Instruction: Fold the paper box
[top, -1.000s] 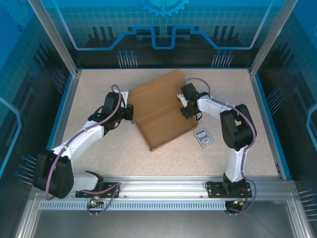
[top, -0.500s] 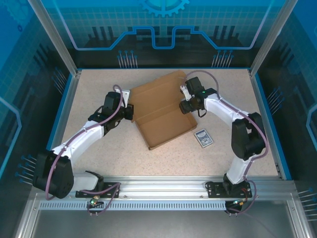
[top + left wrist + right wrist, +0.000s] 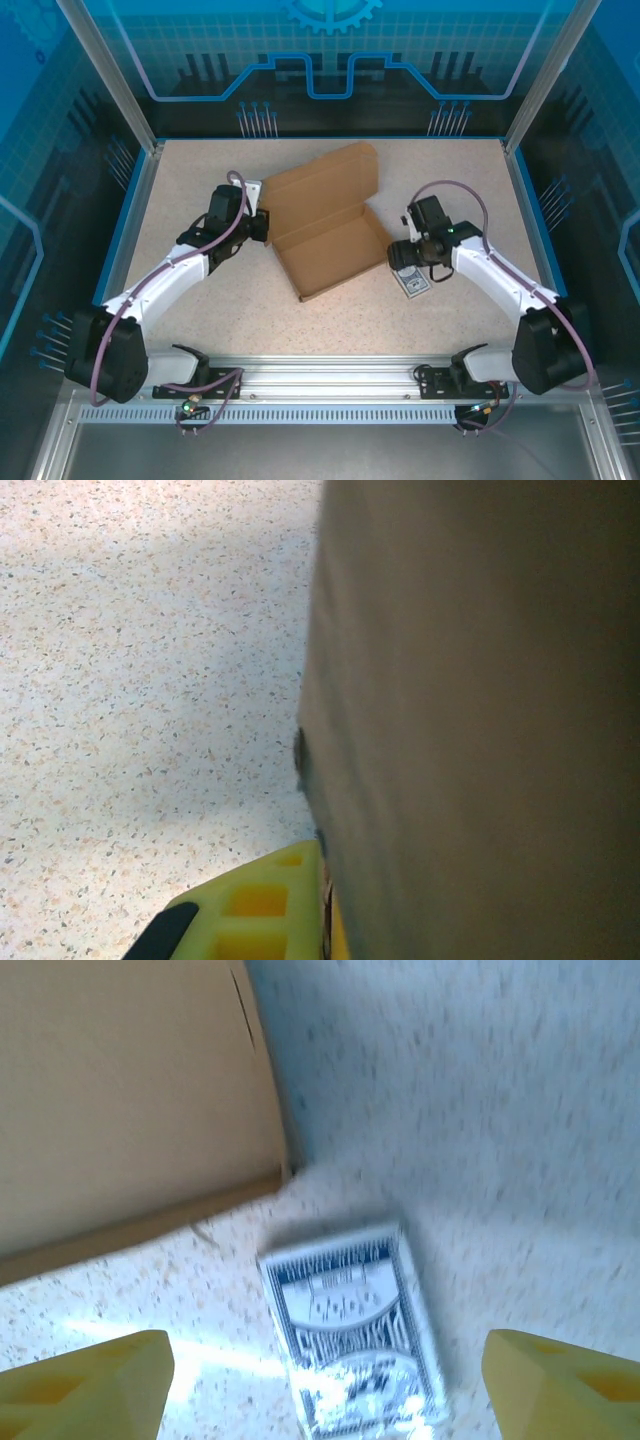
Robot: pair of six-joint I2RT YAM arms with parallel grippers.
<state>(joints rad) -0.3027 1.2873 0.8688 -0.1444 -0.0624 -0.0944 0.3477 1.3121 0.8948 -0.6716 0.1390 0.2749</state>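
The brown paper box (image 3: 325, 228) lies mid-table as a shallow tray with its lid panel raised behind it. My left gripper (image 3: 262, 227) is at the box's left side, shut on the cardboard edge. In the left wrist view its yellow fingers (image 3: 262, 908) pinch a thin cardboard wall (image 3: 470, 720). My right gripper (image 3: 398, 258) hovers open just off the box's right corner, with nothing between its fingers. In the right wrist view the right gripper (image 3: 325, 1385) spreads wide over a blue-and-white card, and the box corner (image 3: 130, 1090) sits at the upper left.
The blue-and-white patterned card (image 3: 412, 283) lies flat on the speckled table (image 3: 200, 290) just right of the box; the right wrist view shows this card (image 3: 350, 1335) under the open fingers. Blue raised edges (image 3: 135, 215) border the table.
The right gripper let go of the box's right side, opened wide and swung right and toward the front, ending above the card. The left arm and the box stayed put.
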